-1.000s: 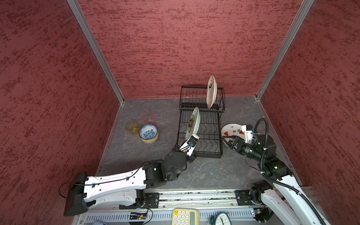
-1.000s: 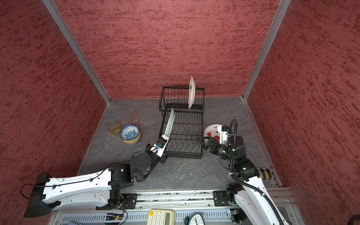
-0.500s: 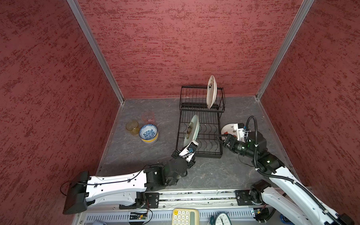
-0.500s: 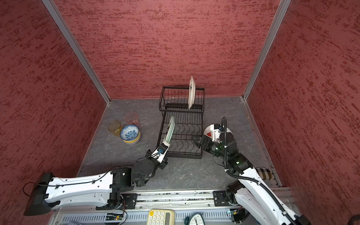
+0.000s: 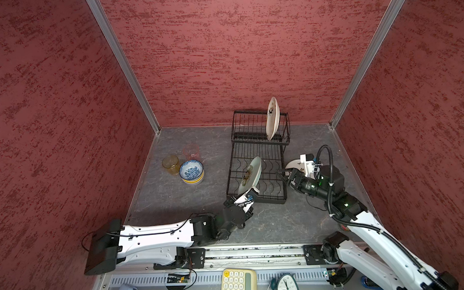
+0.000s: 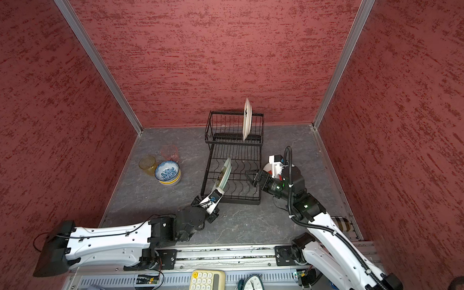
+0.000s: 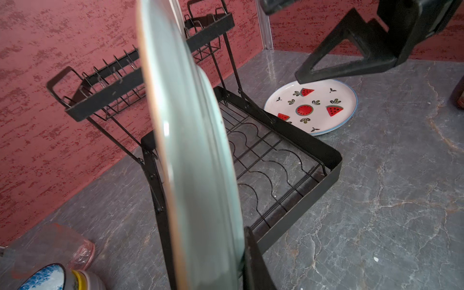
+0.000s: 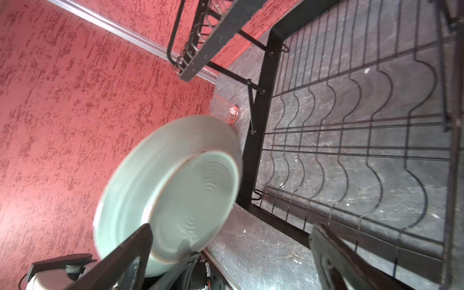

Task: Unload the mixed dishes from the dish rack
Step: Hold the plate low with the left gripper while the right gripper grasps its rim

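The dish rack (image 5: 270,201) lies with its long axis running from the back wall toward the robot, with the tall basket far and the flat tray near. The cream plate (image 5: 272,117) stands on edge in the basket. The pale green plate (image 5: 249,175) stands tilted at the tray's near left corner, its lower rim clamped in the left pincer (image 5: 250,195). The right pincer (image 5: 282,174) hangs with fingers apart over the tray's right side. The desk (image 5: 174,200) is grey and marbled, between mottled red walls. Both top views show the green plate's printed face; the right wrist view shows its plain underside. The left wrist view shows the watermelon plate (image 7: 324,110) whole, flat on the desk beside the rack; from above the right arm half hides it.
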You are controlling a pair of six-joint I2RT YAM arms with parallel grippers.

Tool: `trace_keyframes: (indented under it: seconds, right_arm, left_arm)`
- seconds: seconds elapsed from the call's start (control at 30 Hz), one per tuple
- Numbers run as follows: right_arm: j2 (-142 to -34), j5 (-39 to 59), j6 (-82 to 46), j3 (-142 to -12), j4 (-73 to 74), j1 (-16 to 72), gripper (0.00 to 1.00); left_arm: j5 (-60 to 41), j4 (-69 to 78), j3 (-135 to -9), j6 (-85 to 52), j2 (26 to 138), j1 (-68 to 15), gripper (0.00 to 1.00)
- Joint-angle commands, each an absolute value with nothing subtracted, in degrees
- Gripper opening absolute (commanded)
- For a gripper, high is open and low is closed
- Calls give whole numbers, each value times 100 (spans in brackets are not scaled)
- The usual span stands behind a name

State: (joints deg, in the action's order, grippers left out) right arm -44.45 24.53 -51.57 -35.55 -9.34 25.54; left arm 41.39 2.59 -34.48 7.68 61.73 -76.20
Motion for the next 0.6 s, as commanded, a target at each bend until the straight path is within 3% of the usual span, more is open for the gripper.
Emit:
trace_keyframes:
  seconds: [0.0, 0.57]
  right_arm:
    - [-4521, 2423, -5059, -3759, -1034, 2743, 99]
    - [-4436, 2536, -5409, -3748, -1229, 3058, 98]
  left_arm:
    - [4060, 982, -3576, 728, 6311, -7552, 0]
    - [4028, 1391, -3756, 1368, 7138, -7428, 0]
